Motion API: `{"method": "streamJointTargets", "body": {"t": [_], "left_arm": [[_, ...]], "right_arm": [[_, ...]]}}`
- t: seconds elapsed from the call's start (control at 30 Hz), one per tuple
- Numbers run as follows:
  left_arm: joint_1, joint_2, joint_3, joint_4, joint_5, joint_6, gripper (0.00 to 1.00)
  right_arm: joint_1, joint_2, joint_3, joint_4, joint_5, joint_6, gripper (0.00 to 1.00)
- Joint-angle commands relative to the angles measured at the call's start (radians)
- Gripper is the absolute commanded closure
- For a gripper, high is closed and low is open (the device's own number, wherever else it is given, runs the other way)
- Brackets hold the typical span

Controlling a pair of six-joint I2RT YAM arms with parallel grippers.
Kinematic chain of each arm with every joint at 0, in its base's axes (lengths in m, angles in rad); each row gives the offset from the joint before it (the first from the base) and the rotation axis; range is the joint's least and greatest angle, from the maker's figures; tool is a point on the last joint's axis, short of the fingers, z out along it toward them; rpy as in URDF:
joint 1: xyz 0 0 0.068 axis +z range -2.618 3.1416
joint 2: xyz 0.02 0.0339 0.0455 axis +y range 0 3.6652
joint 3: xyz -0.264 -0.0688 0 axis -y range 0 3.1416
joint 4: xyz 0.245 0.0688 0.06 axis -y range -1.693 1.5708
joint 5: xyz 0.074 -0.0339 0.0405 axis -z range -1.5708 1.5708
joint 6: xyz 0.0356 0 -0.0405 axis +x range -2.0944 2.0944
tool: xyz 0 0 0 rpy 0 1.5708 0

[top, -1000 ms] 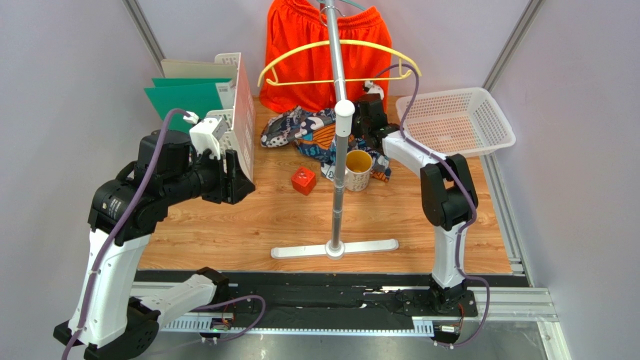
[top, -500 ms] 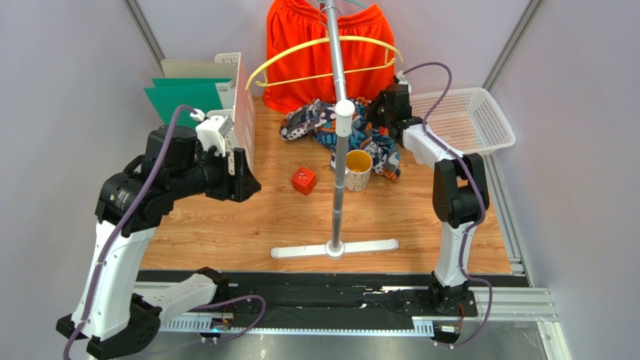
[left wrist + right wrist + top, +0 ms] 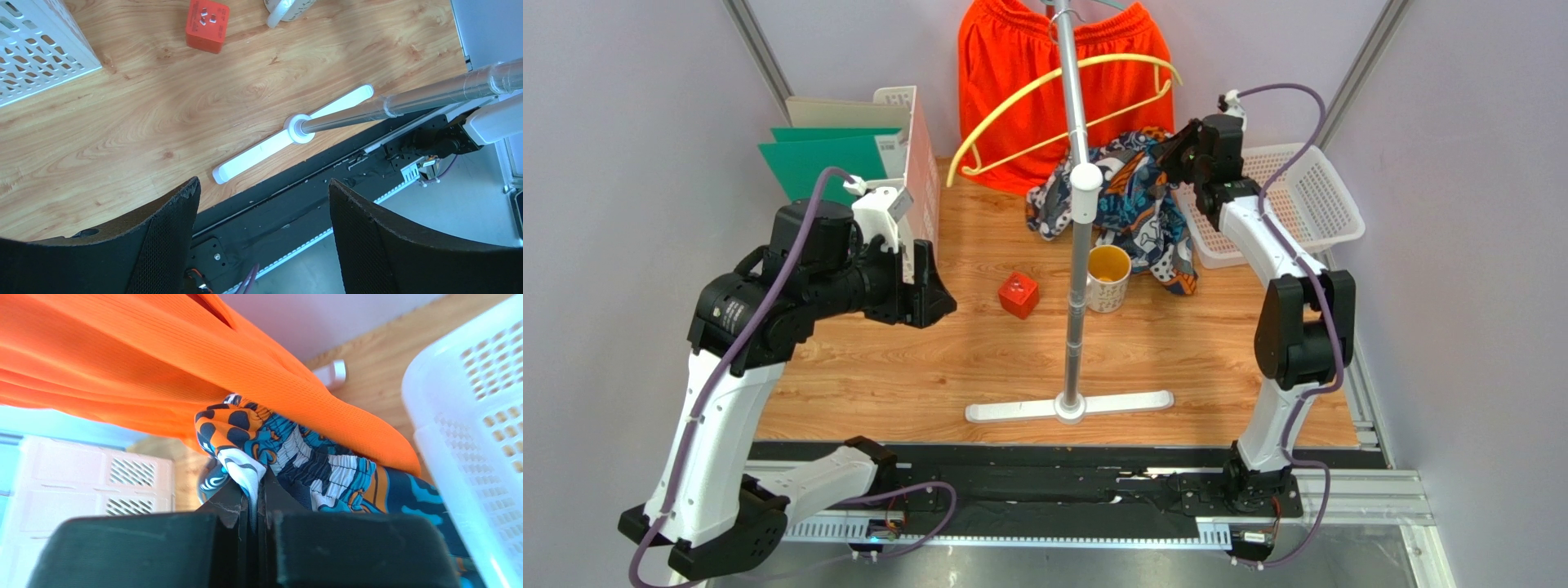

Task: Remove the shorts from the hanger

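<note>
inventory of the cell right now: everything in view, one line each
orange shorts: 1, bright orange, hanging at the back
printed shorts: 1, blue/white/black/orange, between pole and basket
hanger: 1, yellow, tilted, in front of orange shorts
stand: 1, silver pole, white base, table centre
mug: 1, white, yellow inside, by the pole
cube: 1, red, left of mug
basket: 1, white, far right
file rack: 1, white, far left
folders: at least two, green, at the rack
table: 1, wood
left fingers: 2, black, open
right fingers: 2, black, shut on printed shorts
</note>
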Motion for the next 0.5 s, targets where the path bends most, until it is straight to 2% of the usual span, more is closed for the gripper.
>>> {"method": "streamJointTargets", "body": {"t": [0.0, 0.27, 0.47], "left_arm": [[-0.003, -0.001, 0.013, 0.025, 0.018, 0.016, 0.19], [-0.003, -0.006, 0.004, 0.027, 0.023, 0.010, 0.19], [-0.003, -0.015, -0.002, 0.025, 0.023, 0.011, 0.19]], "right_arm": [[-0.024, -0.112, 0.055, 0.052, -0.014, 0.028, 1.00], [-0.044, -0.188, 0.127, 0.016, 0.009, 0.066, 1.00], [-0.059, -0.216, 0.219, -0.035, 0.118, 0.016, 1.00]]}}
